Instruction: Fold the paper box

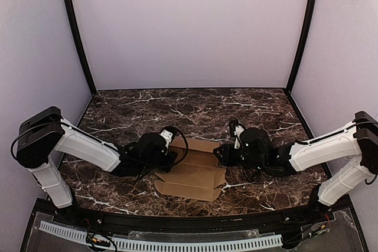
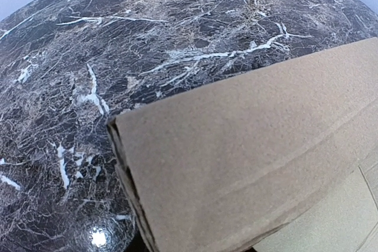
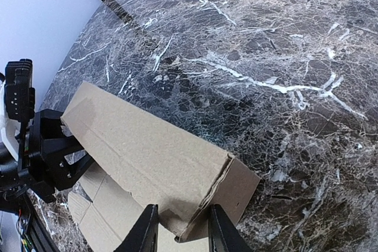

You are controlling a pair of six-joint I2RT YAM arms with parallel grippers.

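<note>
The paper box (image 1: pixel 194 176) is a plain brown cardboard blank lying on the dark marble table (image 1: pixel 195 107) between my two arms. Its far panel is folded up into a long wall, seen in the right wrist view (image 3: pixel 142 151). My right gripper (image 3: pixel 182 229) is part shut, its fingers (image 3: pixel 145 231) straddling the wall's right corner and end flap. My left gripper (image 1: pixel 172 156) is at the wall's left end. In the left wrist view the cardboard (image 2: pixel 248 157) covers the lower right and hides the fingers, so I cannot tell whether they are open or shut.
The table is enclosed by pale walls with black corner posts (image 1: pixel 77 33). A black rail (image 1: pixel 189 222) runs along the near edge. The left arm's black wrist (image 3: pixel 35 146) shows beside the wall's left end in the right wrist view.
</note>
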